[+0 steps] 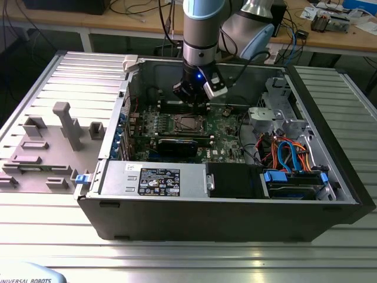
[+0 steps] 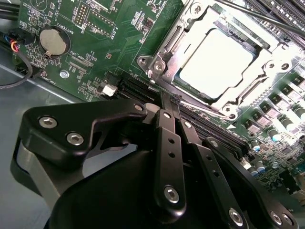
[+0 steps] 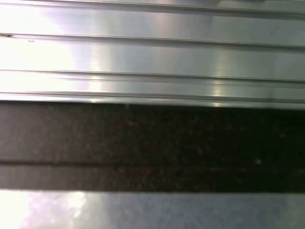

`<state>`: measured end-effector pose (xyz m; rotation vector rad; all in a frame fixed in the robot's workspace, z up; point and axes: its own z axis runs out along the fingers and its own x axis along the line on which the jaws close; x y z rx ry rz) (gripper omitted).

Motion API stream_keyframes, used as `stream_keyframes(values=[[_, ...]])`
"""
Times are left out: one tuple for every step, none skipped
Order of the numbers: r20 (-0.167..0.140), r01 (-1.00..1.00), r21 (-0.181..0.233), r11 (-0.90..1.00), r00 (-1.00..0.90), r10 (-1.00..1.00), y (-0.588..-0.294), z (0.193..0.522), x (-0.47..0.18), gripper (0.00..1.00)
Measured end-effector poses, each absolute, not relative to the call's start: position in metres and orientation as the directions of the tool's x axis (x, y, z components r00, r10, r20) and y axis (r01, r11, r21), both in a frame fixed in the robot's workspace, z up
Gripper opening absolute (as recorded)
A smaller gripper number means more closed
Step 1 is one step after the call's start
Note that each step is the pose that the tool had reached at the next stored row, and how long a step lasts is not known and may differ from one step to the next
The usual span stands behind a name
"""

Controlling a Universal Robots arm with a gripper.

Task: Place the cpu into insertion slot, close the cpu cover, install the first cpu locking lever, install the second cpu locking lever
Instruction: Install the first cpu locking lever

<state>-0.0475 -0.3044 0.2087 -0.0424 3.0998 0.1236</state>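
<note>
Black metal gripper (image 2: 170,106), fingers pressed together, tips at silvery cpu cover (image 2: 188,36) frame edge; dull silver square cpu (image 2: 217,64) seated within; green circuit board (image 2: 119,38); round coin battery (image 2: 52,41).

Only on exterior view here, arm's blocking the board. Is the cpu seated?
Observer: Yes. In the second wrist view the cpu lies flat in the insertion slot, with its silver top facing up.
Operator: Cover down?
Observer: The cpu cover lies flat around the chip, which shows through its square window.
Operator: Gripper state?
Observer: The gripper has its fingers together, with the tips just beside a corner of the cover. I cannot tell whether they touch anything.
</note>
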Motion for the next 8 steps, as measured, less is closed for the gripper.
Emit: stream_keyframes(values=[[-0.04,-0.029,0.079,0.996,-0.999,-0.026,-0.3044,0.2084,-0.0475,0.11],[-0.04,-0.029,0.079,0.996,-0.999,-0.026,-0.3044,0.2079,-0.0473,0.11],[-0.04,-0.029,0.079,0.996,-0.999,-0.026,-0.3044,0.2075,-0.0472,0.11],[-0.04,-0.029,0.079,0.996,-0.999,-0.026,-0.3044,0.2069,-0.0471,0.11],[-0.039,-0.029,0.079,0.996,-0.999,-0.026,-0.3045,0.2065,-0.0471,0.11],[-0.039,-0.029,0.079,0.996,-0.999,-0.026,-0.3045,0.2059,-0.0469,0.11],[-0.039,-0.029,0.079,0.996,-0.999,-0.026,-0.3045,0.2055,-0.0468,0.11],[-0.039,-0.029,0.079,0.996,-0.999,-0.026,-0.3044,0.2052,-0.0467,0.11]])
